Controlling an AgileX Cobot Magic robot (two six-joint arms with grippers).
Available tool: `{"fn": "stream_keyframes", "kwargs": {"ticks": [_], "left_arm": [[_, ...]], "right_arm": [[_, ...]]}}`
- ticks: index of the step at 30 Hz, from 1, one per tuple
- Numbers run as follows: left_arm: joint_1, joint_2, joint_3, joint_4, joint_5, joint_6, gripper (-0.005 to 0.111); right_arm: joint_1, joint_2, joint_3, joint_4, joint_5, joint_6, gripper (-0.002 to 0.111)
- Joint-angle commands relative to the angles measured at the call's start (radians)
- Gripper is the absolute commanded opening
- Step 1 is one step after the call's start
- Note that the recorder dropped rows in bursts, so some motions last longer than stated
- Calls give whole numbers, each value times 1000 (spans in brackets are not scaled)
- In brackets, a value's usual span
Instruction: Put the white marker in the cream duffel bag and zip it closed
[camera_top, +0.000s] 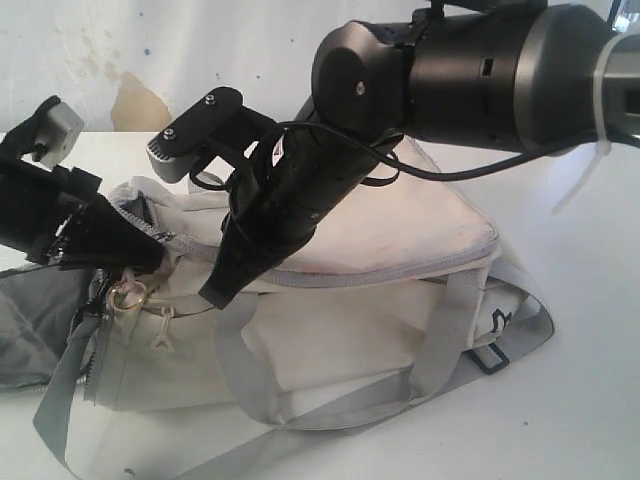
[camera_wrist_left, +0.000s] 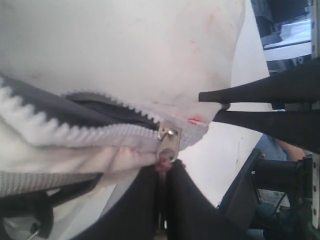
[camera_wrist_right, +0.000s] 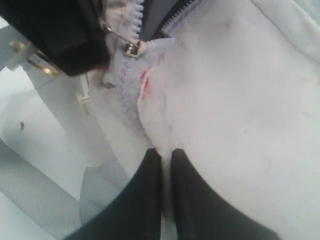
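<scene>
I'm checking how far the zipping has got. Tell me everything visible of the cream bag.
The cream bag lies on the table: soft, faintly stained fabric, grey straps, a black buckle. Its grey zip is partly open, showing dark lining. The left pincer is shut on the zip pull; the right pincer seems to pinch the fabric.

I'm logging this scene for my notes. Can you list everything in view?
cream duffel bag: one, cream-white, lying on the table, zip partly open
zipper pull: one, silver, near the bag's end
webbing straps: several, grey, across the bag's side
buckle: one, black, on a strap at the bag's corner
ring: one, brass, hanging near the zip
table: one, white, under the bag
white marker: none in view
left hand: one, black, shut on the zipper pull
right hand: one, black, pinching bag fabric beside the zip
</scene>
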Motion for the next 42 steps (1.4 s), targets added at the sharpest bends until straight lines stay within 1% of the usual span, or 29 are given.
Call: {"fn": "stream_keyframes", "kwargs": {"ticks": [1,4,8,12,15,18,22,24,25,27,29,31,33,36,37,38,40,42], "left_arm": [[2,-60,-50,128,3,-190,0],[2,-79,-66,104,3,-230,0],[2,-81,-66,-34,3,-289,0],[2,-81,-88,-102,3,-324,0],[2,-81,-119,-58,3,-378,0],[2,-81,-121,-40,3,-381,0],[2,-81,-119,43,3,-398,0],[2,-81,-119,59,3,-401,0],[2,-81,-119,59,3,-385,0],[2,-81,-119,90,3,-380,0],[2,-81,-119,97,3,-380,0],[2,-81,-119,64,3,-376,0],[2,-81,-119,18,3,-373,0],[2,-81,-119,-7,3,-368,0],[2,-81,-119,-7,3,-368,0],[2,-81,-128,-7,3,-368,0],[2,-81,-146,-7,3,-381,0],[10,-81,-157,-18,3,-393,0]], "right_arm": [[-5,-5,1,-35,32,5,0],[-5,14,1,-35,30,5,0],[-5,22,1,-23,58,5,0],[-5,22,8,-13,71,5,0],[-5,22,24,-13,54,5,0],[-5,22,26,-13,35,5,0],[-5,20,26,-13,20,5,0],[-5,20,26,-13,18,5,1],[-5,20,21,-13,18,5,3],[-5,20,11,-13,28,5,16],[-5,20,-3,-11,39,77,53],[-5,18,-5,-18,41,95,69],[-5,18,-3,-20,38,95,67],[-5,32,6,-39,-9,95,64],[-5,39,6,-39,5,95,57],[-5,41,6,-39,25,95,47],[-5,39,6,-39,68,107,38],[-5,39,7,-53,92,108,35]]}}
